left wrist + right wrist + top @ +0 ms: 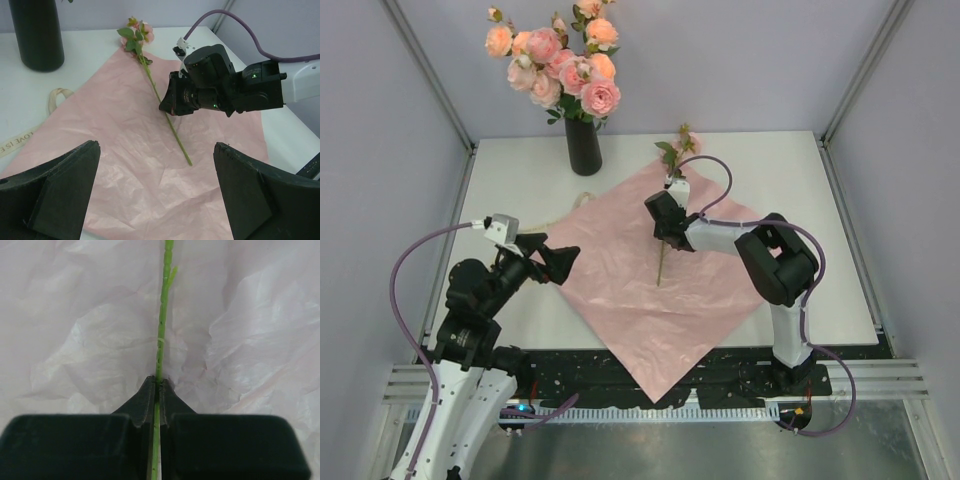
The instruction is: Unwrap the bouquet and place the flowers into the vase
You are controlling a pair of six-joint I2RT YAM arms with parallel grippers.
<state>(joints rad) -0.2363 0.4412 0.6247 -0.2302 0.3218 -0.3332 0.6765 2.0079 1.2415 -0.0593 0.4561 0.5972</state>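
The fingers of the right gripper are pressed together on one thin green stem, which runs straight out between the pads toward twelve o'clock in the wrist view. We cannot tell whether it has left the paper. The left gripper has its jaws at full spread, holds nothing, and sits at nine o'clock of the pink sheet. The pinched stem crosses that sheet with its small peach bloom at the twelve o'clock end, about at the paper's far corner, and its cut end at six o'clock. The other flowers stand in the vase, at eleven o'clock from the sheet on the white table. In our judgement this is the last stem to transfer. It should be raised slowly and turned bloom-up. The cut end should then enter the narrow mouth at a free gap, without pushing the crowded heads. The stem is slender and jointed with a short side shoot, and it would likely bend under a hard squeeze. The sheet is thin, crinkled and faintly glossy, so it may cling and lift with the stem. The vase is a tall, plain black cylinder that looks easy to tip. A cream ribbon lies at the sheet's ten o'clock edge.
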